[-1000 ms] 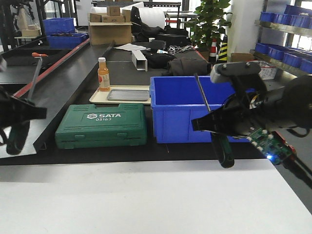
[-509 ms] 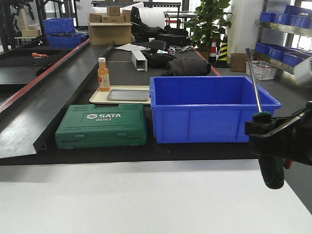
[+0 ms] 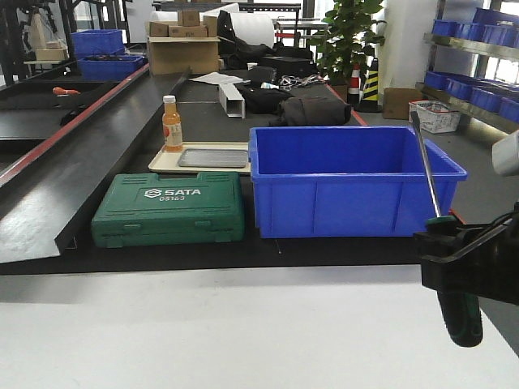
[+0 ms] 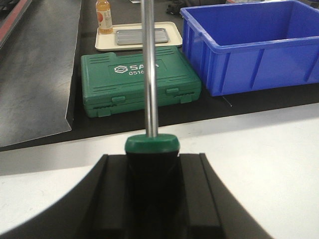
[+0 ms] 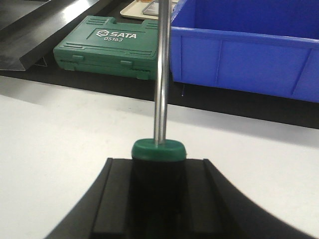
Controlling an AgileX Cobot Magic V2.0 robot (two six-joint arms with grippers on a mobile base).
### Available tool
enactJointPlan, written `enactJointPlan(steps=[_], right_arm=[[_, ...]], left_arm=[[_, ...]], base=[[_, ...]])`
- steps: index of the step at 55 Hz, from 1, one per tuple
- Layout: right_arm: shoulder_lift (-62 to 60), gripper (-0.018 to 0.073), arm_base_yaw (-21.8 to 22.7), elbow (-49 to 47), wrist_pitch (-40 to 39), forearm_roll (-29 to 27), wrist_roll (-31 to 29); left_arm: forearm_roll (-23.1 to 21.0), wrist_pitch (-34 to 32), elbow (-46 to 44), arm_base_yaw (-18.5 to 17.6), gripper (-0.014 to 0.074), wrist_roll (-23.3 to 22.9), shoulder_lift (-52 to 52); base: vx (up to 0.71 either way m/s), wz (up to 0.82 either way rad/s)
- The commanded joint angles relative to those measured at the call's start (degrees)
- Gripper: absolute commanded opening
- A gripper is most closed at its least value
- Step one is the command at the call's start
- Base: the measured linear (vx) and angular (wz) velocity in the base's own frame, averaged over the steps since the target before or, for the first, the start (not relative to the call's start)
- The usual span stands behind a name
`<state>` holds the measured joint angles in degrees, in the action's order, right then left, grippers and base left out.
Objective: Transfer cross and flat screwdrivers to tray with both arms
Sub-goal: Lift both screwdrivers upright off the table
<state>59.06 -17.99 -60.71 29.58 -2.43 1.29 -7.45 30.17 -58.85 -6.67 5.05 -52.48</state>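
One screwdriver (image 4: 149, 74) is pinched by its handle in my left gripper (image 4: 151, 167), the other screwdriver (image 5: 161, 74) in my right gripper (image 5: 158, 172), shafts up. The grey tray (image 3: 213, 157) sits well beyond the green toolbox (image 3: 169, 209). Mid-carry, I reckon; next both must reach it, clearing the blue bin (image 3: 349, 190).

Green SATA case (image 3: 168, 209) left of blue bin (image 3: 349, 190); orange bottle (image 3: 172, 124) on beige tray (image 3: 160, 164) behind.
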Motion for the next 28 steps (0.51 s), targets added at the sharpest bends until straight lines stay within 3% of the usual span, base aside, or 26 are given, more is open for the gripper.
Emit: enactJointPlan(steps=[1, 28], right_arm=[[-1.2, -0.0008, 0.4, -1.8, -4.8, 0.4, -0.1], [-1.2, -0.0008, 0.4, -1.8, -4.8, 0.4, -0.1]], left_arm=[[-0.5, -5.0, -1.7, -0.2, 0.0000, -0.2, 0.7], [-0.5, -5.0, -1.7, -0.2, 0.0000, -0.2, 0.7]], base=[[0.00, 0.00], [0.00, 0.00]])
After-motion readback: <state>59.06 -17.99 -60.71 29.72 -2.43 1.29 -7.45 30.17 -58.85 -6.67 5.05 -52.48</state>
